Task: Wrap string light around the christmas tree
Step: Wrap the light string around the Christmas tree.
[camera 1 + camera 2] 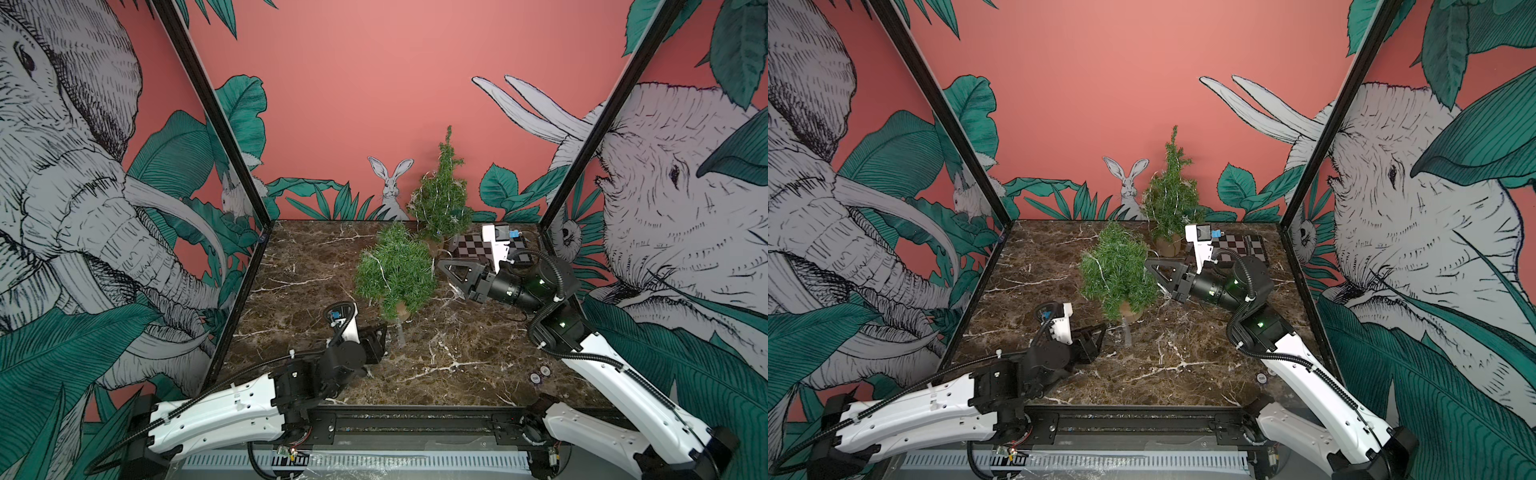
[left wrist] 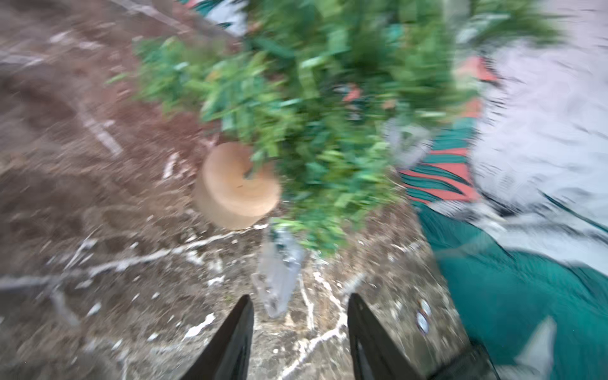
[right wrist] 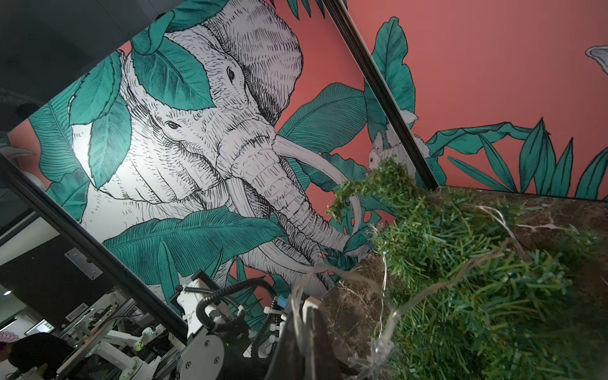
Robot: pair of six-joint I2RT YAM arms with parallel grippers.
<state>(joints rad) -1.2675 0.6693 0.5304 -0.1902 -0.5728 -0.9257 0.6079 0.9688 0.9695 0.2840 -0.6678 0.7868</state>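
Two grippers work the near christmas tree (image 1: 395,270). In front of it, our left gripper (image 2: 300,297) is released, with one clear plastic piece (image 2: 279,279) just ahead. Beside it, our right gripper (image 1: 449,268) is clenched, seemingly on the string light (image 3: 375,357) draped loosely over this tree. We judge wrapping midway; next the wire must be carried around. Behind stand one second tree (image 1: 442,199), already strung, and one checkered board (image 1: 471,245).

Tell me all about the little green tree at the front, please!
The front tree is a small, bushy toy fir with plastic-looking green needles. It stands on a round, tan, wooden-looking base on the marble table, and it seems to lean a bit. A thin string light lies across its branches. The right gripper is close beside it; whether they touch is unclear.
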